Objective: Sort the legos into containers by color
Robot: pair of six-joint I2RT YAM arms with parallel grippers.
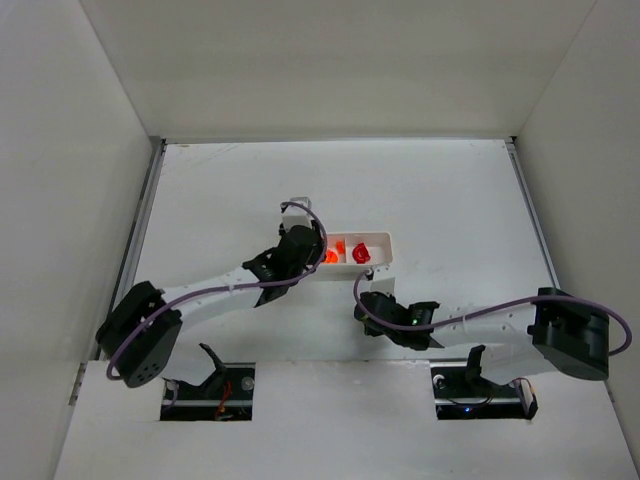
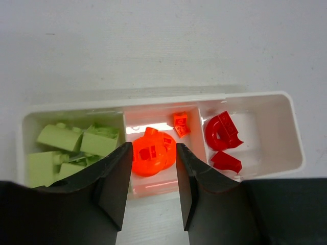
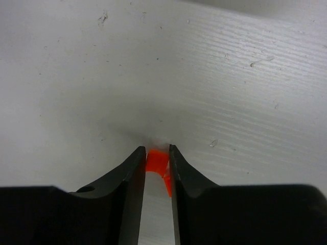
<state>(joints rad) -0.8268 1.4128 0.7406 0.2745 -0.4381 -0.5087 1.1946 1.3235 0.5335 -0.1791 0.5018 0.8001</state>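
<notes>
Jaws of the right gripper (image 3: 156, 153) are closed on a small orange plastic brick (image 3: 157, 162) low over the white table (image 3: 204, 76), in its near half. Just beyond, toward the far edge, we see the shallow white plastic tray (image 2: 292, 127). Its middle compartment (image 2: 145, 116), holding orange pieces, lies under the left gripper (image 2: 153, 153), whose jaws are apart and empty. We judge the carry short, but that arm is in the way.

Count was in — tray (image 2: 278, 138): one, three compartments | yellow-green legos (image 2: 59, 138): at least four, pile overlapped | orange legos (image 2: 150, 153): two in tray, plus a third orange lego (image 3: 156, 161) outside | red legos (image 2: 222, 132): two
</notes>
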